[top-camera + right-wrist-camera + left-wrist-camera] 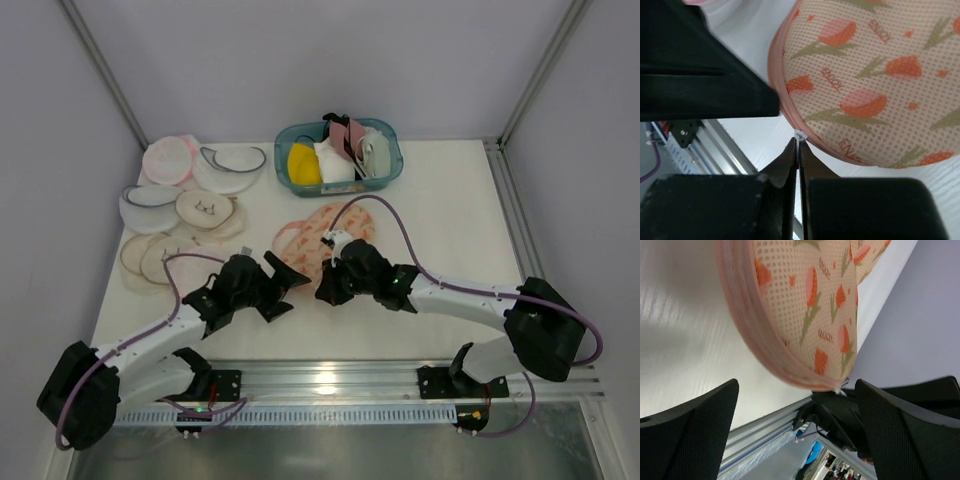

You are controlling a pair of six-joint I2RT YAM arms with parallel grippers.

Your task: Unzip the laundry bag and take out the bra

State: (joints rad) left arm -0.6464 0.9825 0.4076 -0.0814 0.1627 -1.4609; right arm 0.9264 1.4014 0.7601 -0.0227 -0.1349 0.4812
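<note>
The laundry bag is cream mesh with orange-pink tulips and pink zipper trim, and is mid-table, its near edge held up off the table by my right gripper. My right gripper is at its near edge. In the right wrist view the right gripper is shut on the small white zipper pull at the trim of the bag. My left gripper is open just left of it. In the left wrist view its fingers stand wide apart below the bag's rounded edge, touching nothing. The bra is not in view.
A teal basket with a yellow garment and other fabric stands at the back. Several round white and pink mesh pouches lie at the back left. A metal rail runs along the near edge.
</note>
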